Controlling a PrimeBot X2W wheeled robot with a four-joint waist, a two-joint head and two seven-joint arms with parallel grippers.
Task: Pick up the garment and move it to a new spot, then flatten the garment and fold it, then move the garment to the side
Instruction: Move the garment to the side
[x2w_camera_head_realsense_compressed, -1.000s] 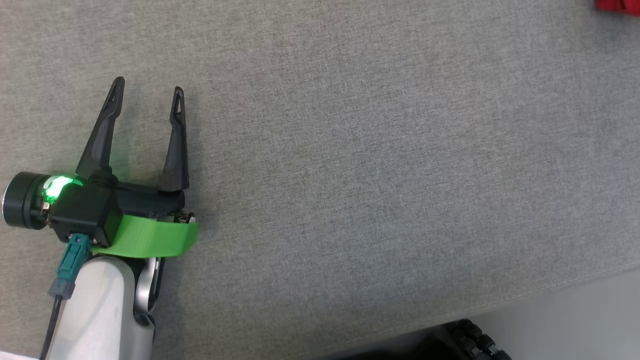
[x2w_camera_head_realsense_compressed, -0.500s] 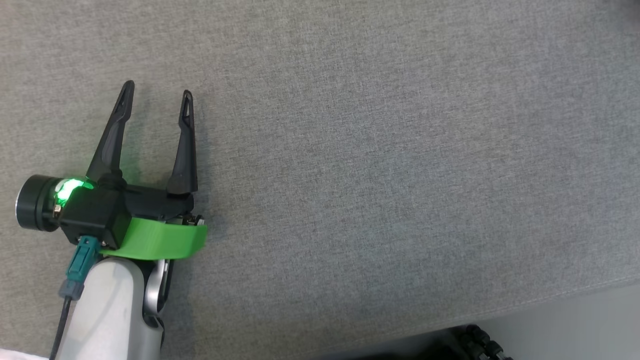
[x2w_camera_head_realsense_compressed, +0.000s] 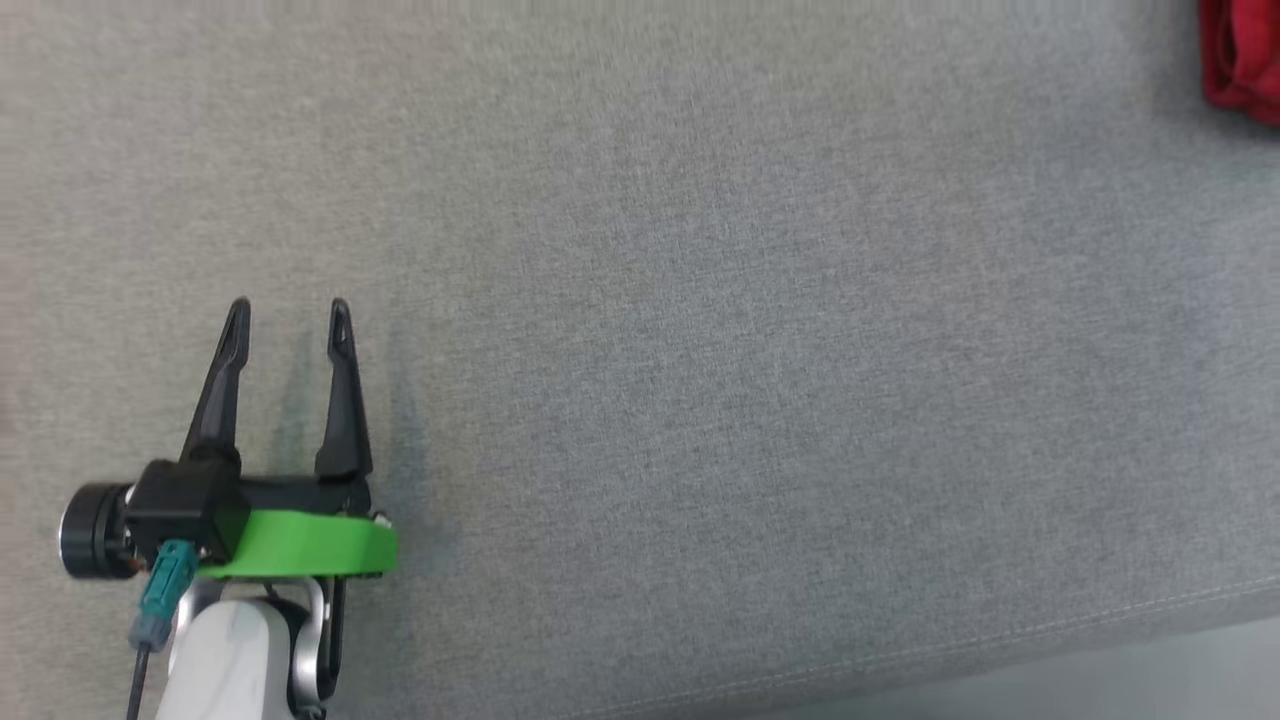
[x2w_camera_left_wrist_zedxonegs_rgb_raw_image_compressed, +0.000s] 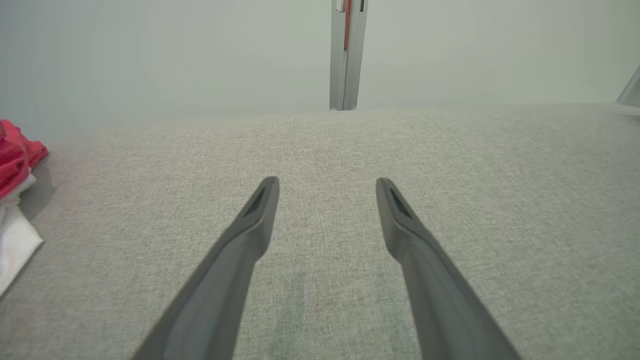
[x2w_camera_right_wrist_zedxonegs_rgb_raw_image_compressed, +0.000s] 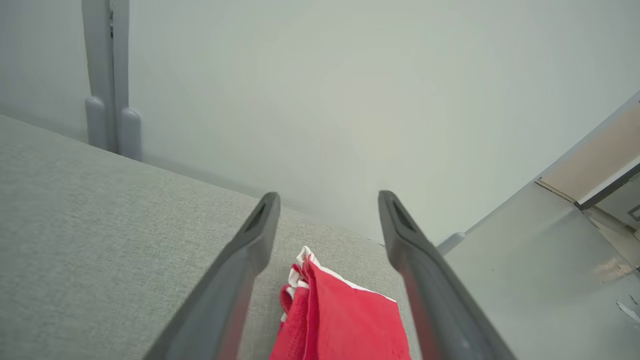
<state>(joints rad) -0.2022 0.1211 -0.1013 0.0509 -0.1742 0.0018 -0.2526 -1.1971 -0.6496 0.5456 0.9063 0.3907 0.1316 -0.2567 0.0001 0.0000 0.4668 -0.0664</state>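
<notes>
Grey cloth surface (x2w_camera_head_realsense_compressed: 700, 350) lies under the left gripper (x2w_camera_head_realsense_compressed: 288, 310), fingers apart and empty; the head view catches the red garment (x2w_camera_head_realsense_compressed: 1240, 60) at its top right corner. Right wrist view adds the right gripper (x2w_camera_right_wrist_zedxonegs_rgb_raw_image_compressed: 327, 197), fingers apart, above that garment by the surface's edge.

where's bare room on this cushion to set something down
The wide grey cushion between the left pincer and the red garment is bare, down to its front seam. Crowded at the far right corner, where the right pincer stands open at the garment.
</notes>
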